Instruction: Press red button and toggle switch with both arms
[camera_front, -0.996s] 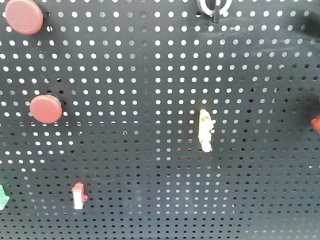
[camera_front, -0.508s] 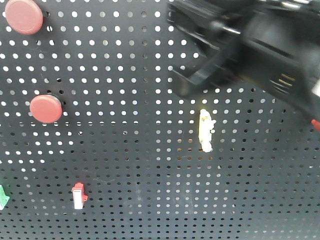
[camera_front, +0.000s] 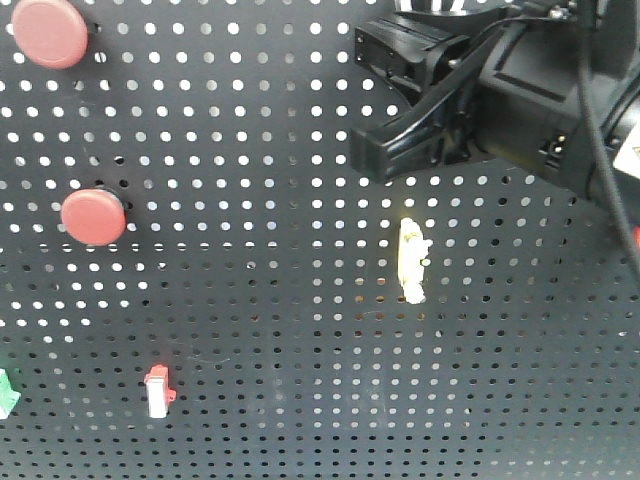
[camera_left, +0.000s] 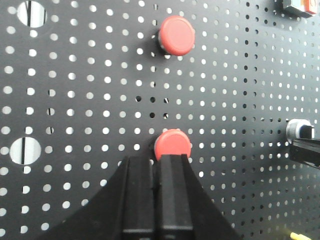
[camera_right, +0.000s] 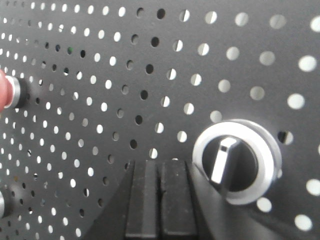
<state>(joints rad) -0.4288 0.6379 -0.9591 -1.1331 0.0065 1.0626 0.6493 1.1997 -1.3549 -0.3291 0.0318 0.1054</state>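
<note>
Two round red buttons sit on the black pegboard, an upper one (camera_front: 45, 30) and a lower one (camera_front: 93, 217). In the left wrist view my left gripper (camera_left: 157, 159) is shut and empty, its tips just below the lower red button (camera_left: 172, 144); the upper button (camera_left: 176, 35) is above. My right gripper (camera_right: 159, 165) is shut and empty, close to the board and just left of a silver-ringed toggle switch (camera_right: 234, 161). In the exterior view the black right arm (camera_front: 400, 100) covers that switch. A yellow toggle switch (camera_front: 411, 260) is below it.
A small red-and-white rocker switch (camera_front: 157, 392) and a green part (camera_front: 5, 392) sit low on the board. The silver-ringed toggle switch (camera_left: 300, 129) shows at the right edge of the left wrist view. A red button (camera_right: 5, 90) shows at the left edge of the right wrist view.
The black right arm has come into the exterior view from the upper right and now covers the toggle switch at the top. The buttons and switches have not moved.
</note>
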